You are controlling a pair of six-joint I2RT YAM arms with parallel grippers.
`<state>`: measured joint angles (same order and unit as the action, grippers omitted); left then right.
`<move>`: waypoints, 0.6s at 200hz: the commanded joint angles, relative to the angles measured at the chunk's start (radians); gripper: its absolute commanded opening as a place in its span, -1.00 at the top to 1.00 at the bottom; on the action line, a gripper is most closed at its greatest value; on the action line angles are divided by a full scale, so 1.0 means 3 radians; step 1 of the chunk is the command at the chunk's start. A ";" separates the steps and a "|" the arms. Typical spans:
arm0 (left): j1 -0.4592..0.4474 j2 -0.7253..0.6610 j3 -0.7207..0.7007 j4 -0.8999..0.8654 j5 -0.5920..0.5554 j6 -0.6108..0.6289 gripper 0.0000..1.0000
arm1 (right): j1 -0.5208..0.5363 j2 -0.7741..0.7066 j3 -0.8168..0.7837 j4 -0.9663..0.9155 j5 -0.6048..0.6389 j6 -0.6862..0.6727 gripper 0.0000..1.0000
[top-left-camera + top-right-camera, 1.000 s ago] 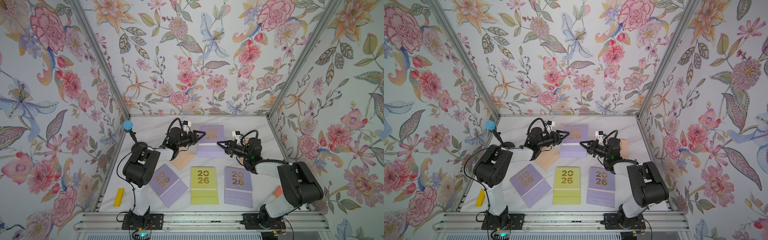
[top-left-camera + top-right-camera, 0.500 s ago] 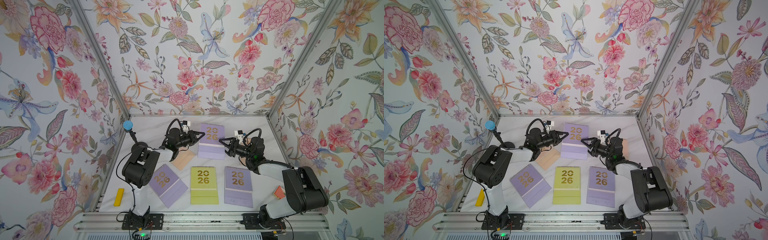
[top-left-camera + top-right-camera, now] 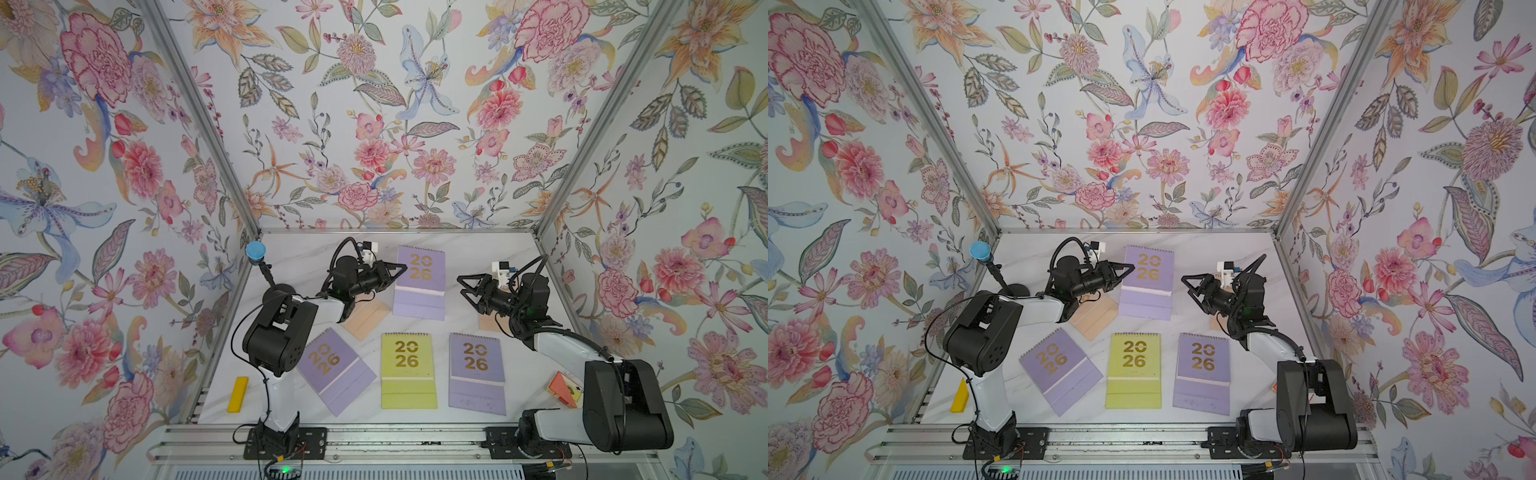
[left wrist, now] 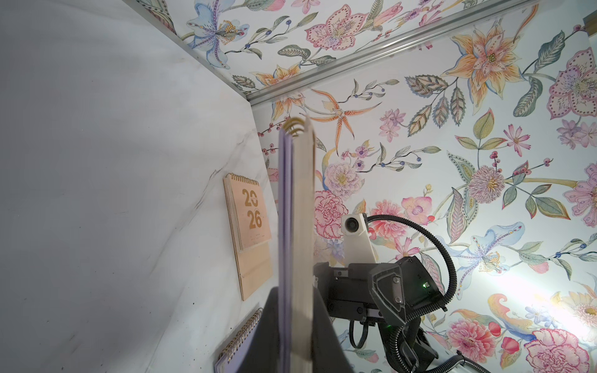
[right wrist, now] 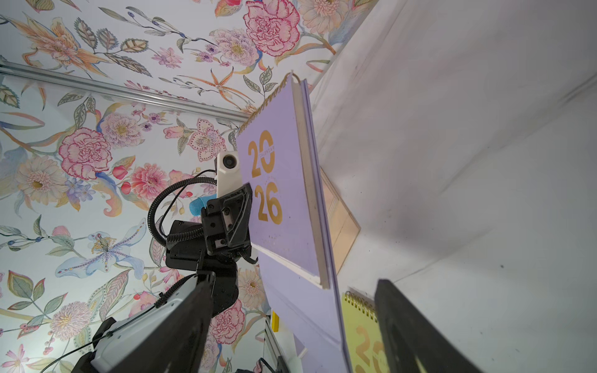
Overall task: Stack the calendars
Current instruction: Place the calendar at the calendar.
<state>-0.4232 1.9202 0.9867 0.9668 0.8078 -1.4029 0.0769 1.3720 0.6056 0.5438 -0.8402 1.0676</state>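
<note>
Top views, held lilac calendar (image 3: 419,274): at the back middle of the table (image 3: 478,255), face up, spiral end toward the back wall, long axis front to back, flap toward the front.
Top views, left gripper (image 3: 402,269): pinched on the left long edge of the held lilac calendar.
Top views, right gripper (image 3: 462,286): jaws spread, holding nothing, near the right edge of that calendar, apart from it.
Top views, front row: slanted lilac calendar (image 3: 334,370), spiral toward the back left; yellow-green calendar (image 3: 408,370) and straight lilac calendar (image 3: 477,372), spirals toward the back wall, long axes front to back.
Top views, peach: left peach calendar (image 3: 1094,318) slanted, partly under the left arm; right peach calendar (image 3: 487,323) mostly hidden under the right arm.
Top views, count: three lilac, two peach, one yellow-green, six calendars together; one yellow bar (image 3: 237,394); one orange-red box (image 3: 563,388).
Left wrist, held lilac calendar (image 4: 297,210): seen edge-on between the dark fingers (image 4: 326,329), spiral at the far end.
Left wrist, right peach calendar (image 4: 252,222): flat on the table, gold "2026" up, spiral toward the back wall.
Right wrist, right gripper (image 5: 295,284): fingers (image 5: 407,329) wide apart.
Right wrist, held lilac calendar (image 5: 284,200): raised off the table, left gripper (image 5: 240,210) clamped beside the "26"; left peach calendar (image 5: 342,222) behind; yellow-green calendar (image 5: 358,336) flat below.
</note>
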 commanded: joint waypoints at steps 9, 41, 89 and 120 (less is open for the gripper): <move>0.0024 -0.0213 -0.0056 0.0269 0.0014 -0.0035 1.00 | 0.0033 0.0193 0.0103 0.0181 0.0005 -0.0056 -0.59; 0.0023 -0.0224 -0.0091 0.0305 0.0019 -0.0061 1.00 | 0.0171 0.0475 0.0273 0.0396 0.0009 -0.0024 -0.56; 0.0025 -0.0229 -0.0138 0.0336 0.0021 -0.0081 1.00 | 0.0353 0.0838 0.0407 0.0882 0.0008 0.0187 -0.45; 0.0035 -0.0225 -0.0164 0.0366 0.0038 -0.0109 1.00 | 0.0450 0.1031 0.0446 0.1275 -0.0022 0.0393 -0.22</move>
<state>-0.4232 1.8923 0.9440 0.9756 0.8078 -1.4078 0.1925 1.6459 0.7151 0.7750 -0.8371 1.1183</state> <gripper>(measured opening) 0.137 0.662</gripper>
